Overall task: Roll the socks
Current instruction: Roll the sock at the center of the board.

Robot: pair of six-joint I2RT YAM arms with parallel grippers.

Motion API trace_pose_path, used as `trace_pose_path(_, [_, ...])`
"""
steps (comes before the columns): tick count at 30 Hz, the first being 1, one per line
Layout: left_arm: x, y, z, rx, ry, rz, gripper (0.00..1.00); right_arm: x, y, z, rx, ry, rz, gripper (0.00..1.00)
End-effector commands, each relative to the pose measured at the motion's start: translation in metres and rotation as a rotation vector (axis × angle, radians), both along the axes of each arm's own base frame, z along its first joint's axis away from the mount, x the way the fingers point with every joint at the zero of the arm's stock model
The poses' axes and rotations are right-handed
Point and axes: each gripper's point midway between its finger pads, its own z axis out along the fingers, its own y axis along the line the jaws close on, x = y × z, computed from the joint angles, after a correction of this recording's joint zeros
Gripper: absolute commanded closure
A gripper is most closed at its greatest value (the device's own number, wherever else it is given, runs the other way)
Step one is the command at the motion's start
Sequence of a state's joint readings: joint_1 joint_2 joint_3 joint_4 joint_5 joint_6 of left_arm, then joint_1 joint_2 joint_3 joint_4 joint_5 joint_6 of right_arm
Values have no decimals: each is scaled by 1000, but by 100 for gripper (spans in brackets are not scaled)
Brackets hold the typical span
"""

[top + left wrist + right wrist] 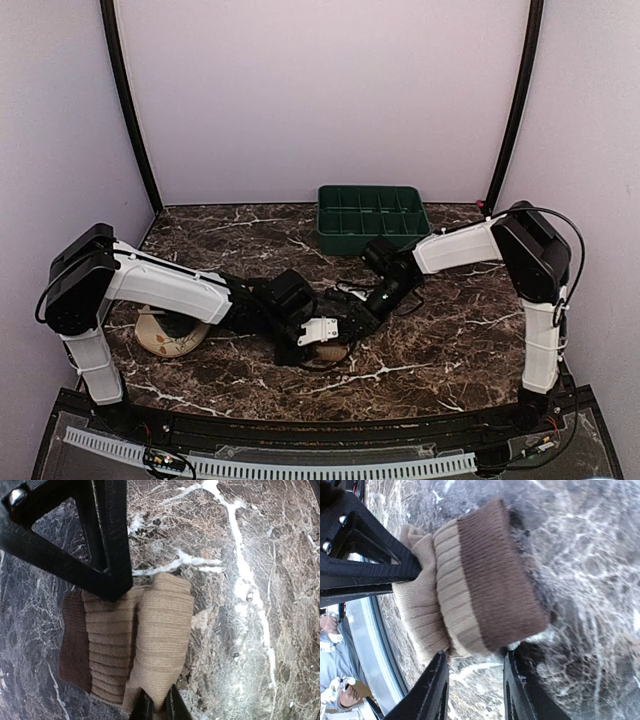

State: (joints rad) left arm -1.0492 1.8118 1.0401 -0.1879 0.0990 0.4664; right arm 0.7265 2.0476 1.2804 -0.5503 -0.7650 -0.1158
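Note:
A tan-brown sock with a dark brown cuff lies partly rolled on the marble table, at the front middle in the top view. My left gripper is shut, pinching the sock's tan end between its fingertips. My right gripper is open, its tips just at the edge of the roll, one finger on each side. The right gripper's black finger touches the sock in the left wrist view. Both grippers meet over the sock in the top view. The diamond-check socks are out of view.
A green compartment tray stands at the back middle. A round cream dish with orange marks lies at the front left, partly under my left arm. The table's front edge runs close in front of the sock.

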Motion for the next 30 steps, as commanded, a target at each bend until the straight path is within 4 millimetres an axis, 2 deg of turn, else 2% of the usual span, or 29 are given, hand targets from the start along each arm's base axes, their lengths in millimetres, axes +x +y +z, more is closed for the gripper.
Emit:
trace_pose_path(1, [-35, 27, -27, 117, 253, -5, 100, 13, 1, 11, 41, -57, -49, 65])
trace_pose_path(8, [-34, 27, -23, 111, 368, 32, 100, 29, -5, 20, 55, -150, -130, 65])
trace_pose_path(9, [-33, 27, -22, 108, 385, 37, 100, 26, -10, 15, 40, -157, -143, 65])
trace_pose_path(13, [-32, 26, -18, 94, 452, 53, 100, 32, -19, 15, 23, -229, -200, 65])
trace_pose_path(17, [-31, 25, -17, 95, 518, 67, 100, 42, -32, 16, 1, -329, -274, 65])
trace_pose_path(22, [-28, 23, -16, 92, 610, 89, 100, 50, -42, 27, -11, -492, -342, 64])
trace_pose_path(26, [-26, 23, -14, 79, 679, 109, 100, 45, -45, 36, -27, -626, -359, 65])
trace_pose_path(30, [-22, 23, -11, 67, 733, 127, 100, 31, -43, 49, -6, -741, -342, 65])
